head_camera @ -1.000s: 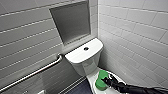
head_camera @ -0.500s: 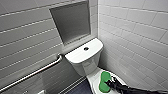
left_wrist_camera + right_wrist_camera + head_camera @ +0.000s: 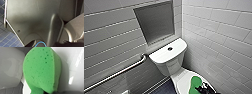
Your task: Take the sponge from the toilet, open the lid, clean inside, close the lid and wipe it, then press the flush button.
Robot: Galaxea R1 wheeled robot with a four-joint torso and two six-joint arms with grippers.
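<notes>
The right gripper [image 3: 202, 89], jaws clamped on the sponge [image 3: 195, 83], has drawn it slightly back over the closed lid [image 3: 182, 80], toward the robot; likely a wiping stroke or the pick-up.

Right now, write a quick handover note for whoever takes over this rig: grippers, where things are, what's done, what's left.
Right gripper: apparently shut on the sponge, at the lid; contact unclear.
Left gripper: state can't be told.
Lid is down. The flush button sits free on the toilet tank.
Done: sponge picked up. Whether the inside was cleaned can't be seen.
Remaining: at least the flush.
</notes>
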